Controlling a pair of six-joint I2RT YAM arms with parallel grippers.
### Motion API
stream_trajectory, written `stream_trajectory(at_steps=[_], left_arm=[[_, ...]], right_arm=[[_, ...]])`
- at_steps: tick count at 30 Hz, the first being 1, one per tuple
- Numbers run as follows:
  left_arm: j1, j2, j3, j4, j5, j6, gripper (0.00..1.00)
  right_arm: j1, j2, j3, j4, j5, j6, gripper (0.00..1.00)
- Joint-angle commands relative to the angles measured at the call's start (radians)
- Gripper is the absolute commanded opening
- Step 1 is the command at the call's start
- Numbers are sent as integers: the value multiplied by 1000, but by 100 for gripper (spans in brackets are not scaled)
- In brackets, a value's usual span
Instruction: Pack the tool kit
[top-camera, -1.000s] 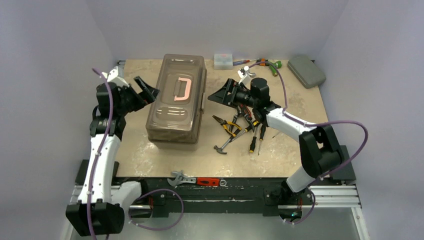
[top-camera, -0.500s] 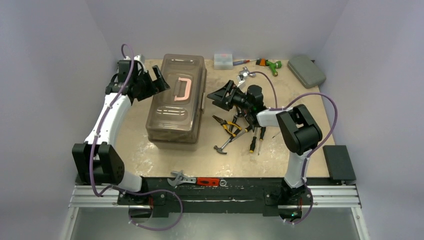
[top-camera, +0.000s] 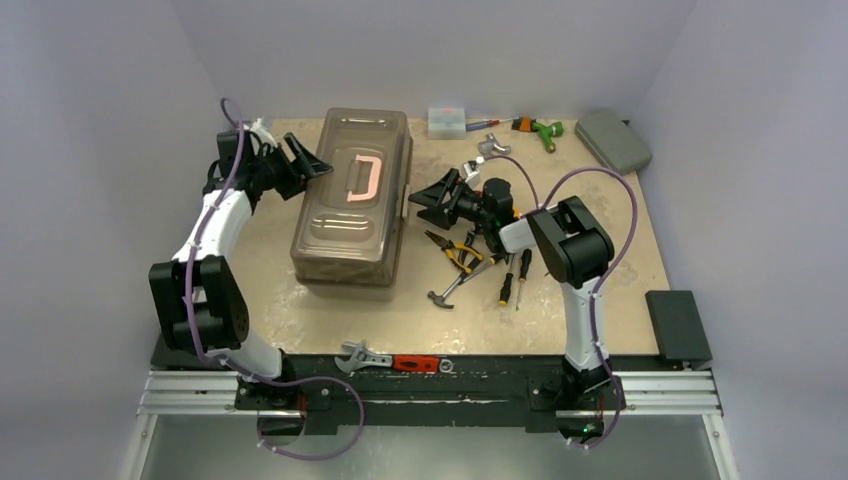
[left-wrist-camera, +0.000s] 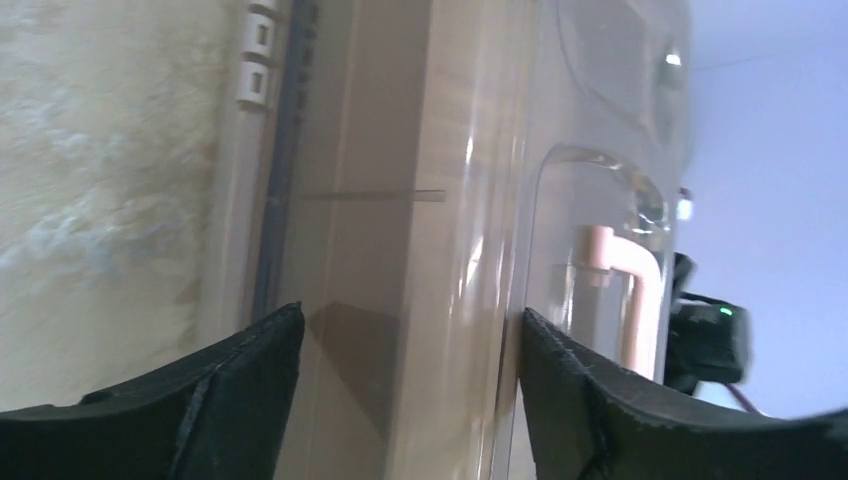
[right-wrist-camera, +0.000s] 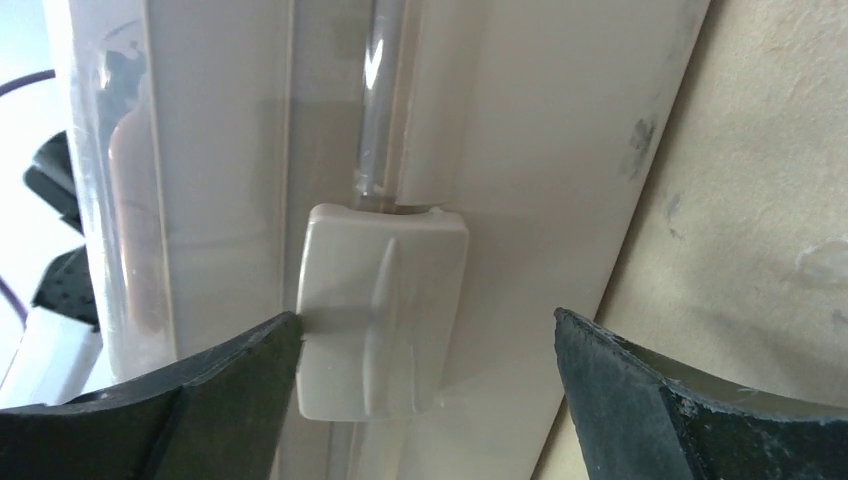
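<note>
toolbox (top-camera: 352, 200): lies shut between the two grippers, pink handle (top-camera: 366, 177) on top. left gripper (top-camera: 310, 175): faces the box's left wall close up, fingers spread, released, grasps nothing. right gripper (top-camera: 425, 192): gapes wide at the opposite wall, latch (right-wrist-camera: 385, 310) between the fingers, unclamped. under and beside the right forearm: pliers (top-camera: 452, 248), hammer (top-camera: 447, 290), screwdrivers (top-camera: 510, 285), loose on the table (top-camera: 600, 250). well beyond the right gripper, at the far edge: clear box (top-camera: 446, 121), grey case (top-camera: 612, 140).

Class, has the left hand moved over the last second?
Yes. The left hand moved farther back along the toolbox's left side, nearer its far end.
</note>
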Motion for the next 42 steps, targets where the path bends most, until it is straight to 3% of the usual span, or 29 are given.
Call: stream_trajectory(at_steps=[1, 7, 12, 22, 27, 34, 42], left_arm=[[73, 85, -161, 62, 95, -25, 68], [118, 128, -229, 175, 152, -62, 58], [156, 162, -254, 232, 174, -79, 55], [183, 219, -282, 291, 193, -88, 56], [188, 232, -286, 311, 204, -95, 56], [187, 257, -312, 344, 227, -108, 56], [183, 231, -345, 330, 197, -110, 56]], right_arm=[[29, 28, 73, 96, -40, 40, 94], [54, 80, 138, 158, -56, 111, 92], [77, 69, 192, 103, -77, 135, 89], [128, -33, 295, -220, -77, 6, 77], [142, -55, 375, -361, -96, -11, 76], [146, -52, 432, -295, -182, 105, 77], [143, -59, 528, -399, -189, 80, 78]])
